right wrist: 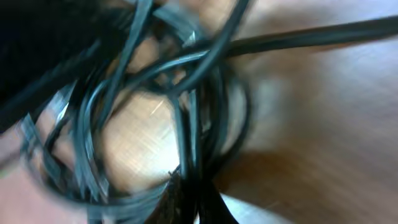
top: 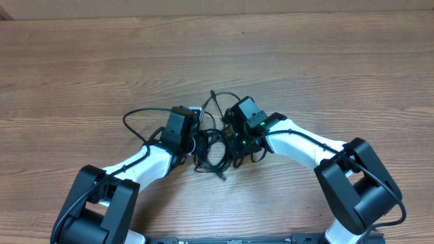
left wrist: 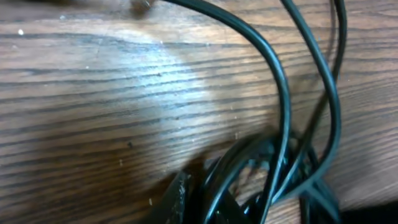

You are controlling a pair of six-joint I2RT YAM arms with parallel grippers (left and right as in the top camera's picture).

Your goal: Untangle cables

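Table (top: 325, 68): wood-grain top, mid-brown, with the grain running from 9 to 3 o'clock in the overhead view. It fills nearly the whole frame.
Pale strip (top: 203, 5): lighter tan band along the edge at 12 o'clock; material not discernible.
Dark speck (top: 244, 32): small mark on the wood toward 12 o'clock.
Sheen (left wrist: 165, 81): soft whitish reflection on the grain, left wrist view, just toward 10 o'clock from centre.
Dust flecks (left wrist: 21, 31): tiny, pale, scattered over the wood.
Bright patch (right wrist: 140, 134): blurred glare on the wood, right wrist view, toward 8 o'clock.
Light: even and diffuse.
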